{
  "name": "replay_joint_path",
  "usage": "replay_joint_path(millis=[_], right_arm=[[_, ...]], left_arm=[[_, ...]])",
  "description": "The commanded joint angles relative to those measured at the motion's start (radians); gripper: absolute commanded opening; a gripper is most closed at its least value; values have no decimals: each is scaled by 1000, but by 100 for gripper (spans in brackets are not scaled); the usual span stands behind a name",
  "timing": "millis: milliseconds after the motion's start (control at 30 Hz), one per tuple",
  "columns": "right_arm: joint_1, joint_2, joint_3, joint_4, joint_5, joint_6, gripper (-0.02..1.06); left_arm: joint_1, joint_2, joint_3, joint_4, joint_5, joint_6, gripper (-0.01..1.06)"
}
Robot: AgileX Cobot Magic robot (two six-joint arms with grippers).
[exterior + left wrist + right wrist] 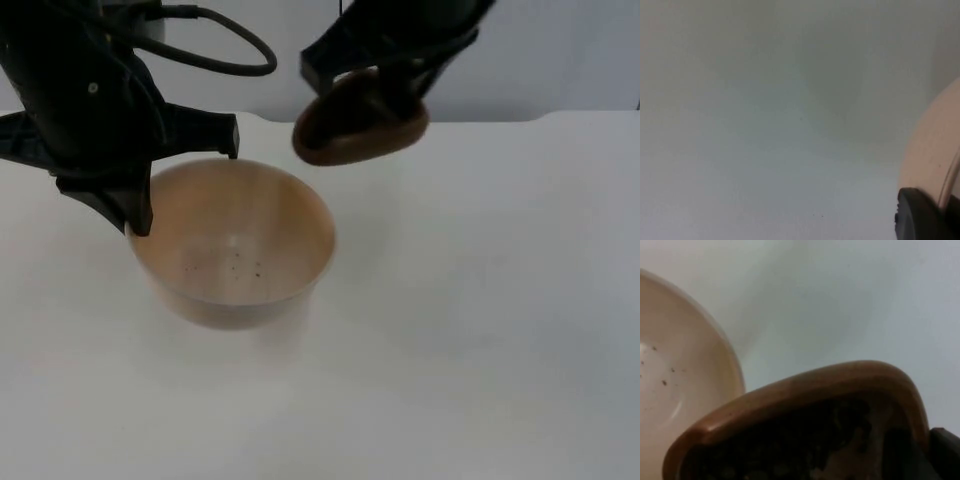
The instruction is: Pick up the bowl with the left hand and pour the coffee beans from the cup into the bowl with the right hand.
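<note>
Top view: left gripper (140,215) clamps the bowl (235,245) at its nine o'clock rim, right gripper (400,85) grips the tilted cup (355,125) at one o'clock.

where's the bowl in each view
Top view: bowl left of centre, its left rim in the left claw.
Left wrist view: a pale slice of its wall beside the black fingertip.
Right wrist view: its inside next to the cup.
Shared landmark: the white table.

White table (480,330) lies open from three to nine o'clock of the bowl (235,245). At one o'clock the held cup (360,118) blocks passage.
</note>
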Motion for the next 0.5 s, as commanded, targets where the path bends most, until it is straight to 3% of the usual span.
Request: replay_joint_path(millis=[0,467], right_arm=[[18,12,-31,-18,19,4,0],[44,14,-36,-107,50,4,0]], left_arm=[[-5,-9,-2,-5,-5,-5,0],[-5,-9,-2,-6,-19,-5,0]])
